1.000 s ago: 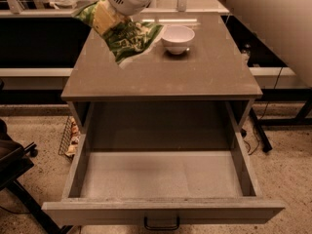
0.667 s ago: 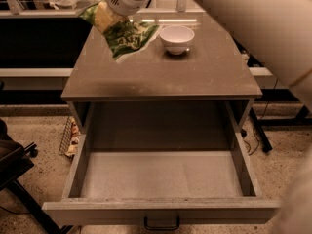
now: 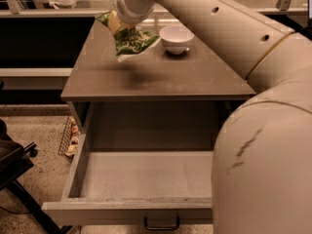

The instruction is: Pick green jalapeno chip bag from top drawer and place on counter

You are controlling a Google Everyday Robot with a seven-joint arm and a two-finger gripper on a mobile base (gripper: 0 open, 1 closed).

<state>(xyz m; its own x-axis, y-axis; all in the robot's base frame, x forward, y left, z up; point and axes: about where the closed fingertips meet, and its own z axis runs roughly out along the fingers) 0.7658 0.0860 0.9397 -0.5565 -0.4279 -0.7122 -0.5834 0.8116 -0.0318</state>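
In the camera view you have the pincer [image 3: 115, 24] over the far left corner of the surface [image 3: 165, 77], clenched on the upper end of the green jalapeno chip bag [image 3: 134, 40]. The bag hangs tilted just above the surface, its shadow beneath it, beside the white bowl [image 3: 176, 37] near the far edge. Your top drawer [image 3: 131, 211] stands open below the near edge, its dark handle [image 3: 162, 224] at the front.

This looks like an office-type workroom: a wheeled chair base [image 3: 12, 162] stands near left on the speckled floor [image 3: 44, 126], with long benches [image 3: 34, 72] far behind. My jaws grip the green jalapeno chip bag [image 3: 134, 40] above the surface [image 3: 161, 77], far left.
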